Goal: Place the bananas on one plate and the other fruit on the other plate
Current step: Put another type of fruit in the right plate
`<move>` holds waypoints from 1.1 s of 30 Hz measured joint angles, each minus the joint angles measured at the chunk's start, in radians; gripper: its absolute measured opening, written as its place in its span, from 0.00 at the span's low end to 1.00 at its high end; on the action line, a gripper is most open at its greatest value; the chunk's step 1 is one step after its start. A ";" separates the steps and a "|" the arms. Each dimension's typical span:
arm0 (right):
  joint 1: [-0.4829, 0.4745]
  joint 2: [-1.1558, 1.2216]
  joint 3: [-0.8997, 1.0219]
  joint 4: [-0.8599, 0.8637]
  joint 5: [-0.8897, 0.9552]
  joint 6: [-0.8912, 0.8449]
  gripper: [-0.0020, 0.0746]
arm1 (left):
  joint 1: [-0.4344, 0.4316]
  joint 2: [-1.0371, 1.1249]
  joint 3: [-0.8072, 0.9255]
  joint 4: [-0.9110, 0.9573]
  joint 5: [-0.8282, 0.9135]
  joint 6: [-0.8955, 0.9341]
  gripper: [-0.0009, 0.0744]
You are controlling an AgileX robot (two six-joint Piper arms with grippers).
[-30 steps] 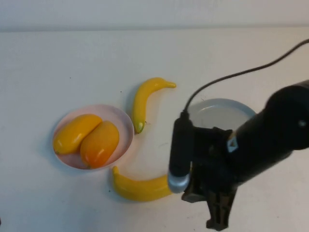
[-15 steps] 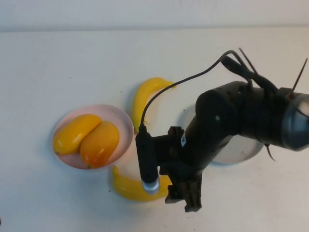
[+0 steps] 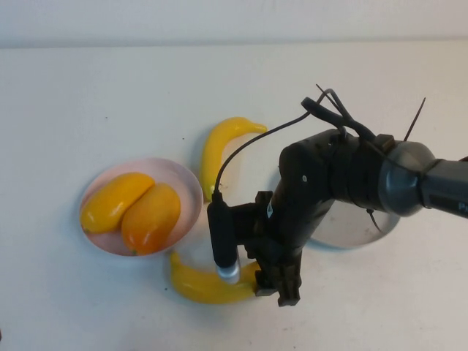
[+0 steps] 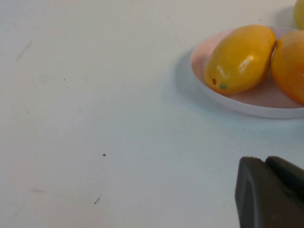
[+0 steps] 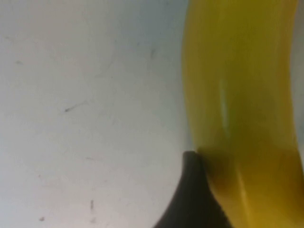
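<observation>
Two mango-like fruits (image 3: 130,209) lie side by side, touching, on the pale pink plate (image 3: 186,184) at left-centre of the high view. One thinner banana (image 3: 219,150) sits on the table just right of that plate, upper centre, curved, tip toward upper right. Thicker banana (image 3: 201,284) lies on the table at lower centre, below the pink plate, its right end hidden under the right arm. Grey-blue plate (image 3: 349,235) is at right-centre, mostly covered by the arm, nothing visible on it. Right gripper (image 3: 278,281) is low over the right end of the thick banana at lower centre, jaws spread wide; right wrist view shows one dark finger (image 5: 190,204) touching the banana's side, no clamp on it visible. Left gripper (image 4: 270,192) shows only in the left wrist view's lower right corner, fingers closed together, holding nothing, near the pink plate.
</observation>
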 joint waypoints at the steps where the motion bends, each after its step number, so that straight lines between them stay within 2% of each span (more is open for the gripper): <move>1: -0.002 0.004 0.000 0.000 0.000 0.000 0.59 | 0.000 0.000 0.000 0.000 0.000 0.000 0.01; 5: -0.004 0.012 0.000 -0.002 0.000 0.000 0.57 | 0.000 0.000 0.000 0.000 0.000 0.000 0.01; 11: -0.004 0.012 -0.002 0.002 0.015 -0.002 0.44 | 0.000 0.000 0.000 0.000 0.000 0.000 0.01; 20: -0.004 -0.132 0.013 -0.009 0.101 0.078 0.44 | 0.000 0.000 0.000 0.000 0.000 0.000 0.01; 25: -0.048 -0.217 0.023 -0.016 0.094 0.328 0.44 | 0.000 0.000 0.000 0.000 0.000 0.000 0.01; 33: -0.156 -0.181 0.032 -0.213 0.033 0.973 0.44 | 0.000 0.000 0.000 0.000 0.002 0.000 0.01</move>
